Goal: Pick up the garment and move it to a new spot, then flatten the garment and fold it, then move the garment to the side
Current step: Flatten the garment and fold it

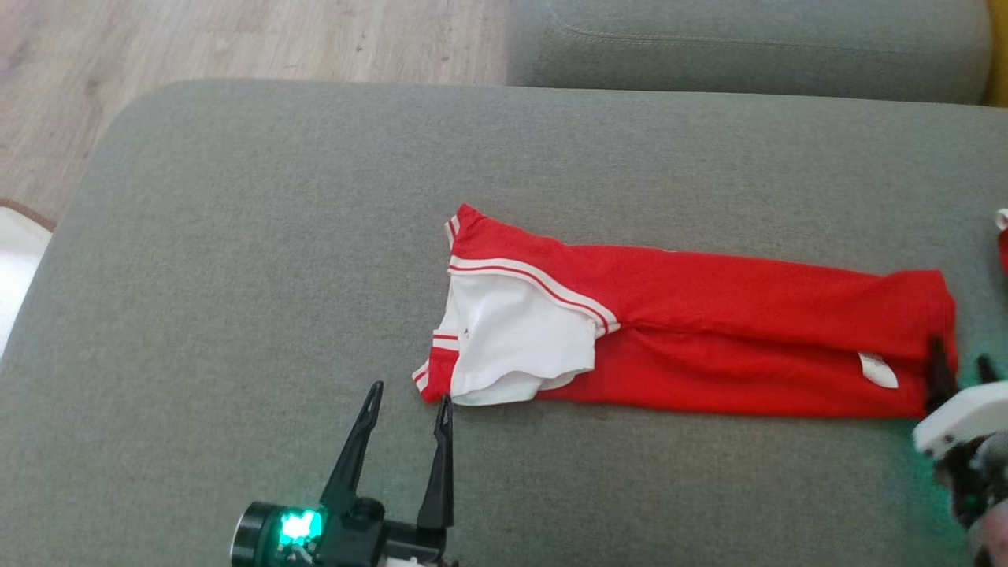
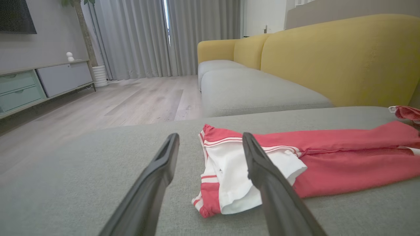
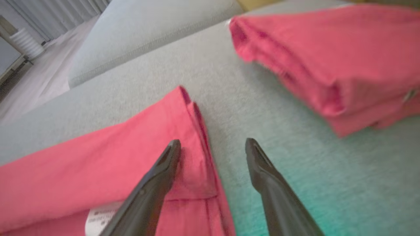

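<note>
The things are carried by a broad grey seat cushion [image 1: 236, 236] covered in a coarse woven fabric, its rounded corner seen well to the left of the red garment [image 1: 748, 315]. The red garment is laid directly on the cushion, folded lengthwise into a long narrow strip. At the garment's left end a white panel [image 1: 512, 339], edged with red and white stripes, is turned up. Near its right end a small white label [image 1: 878, 368] is seen on the cloth. Beyond the garment's right end, apart from it, a second red folded piece [image 3: 328, 59] is laid on the same cushion.
</note>
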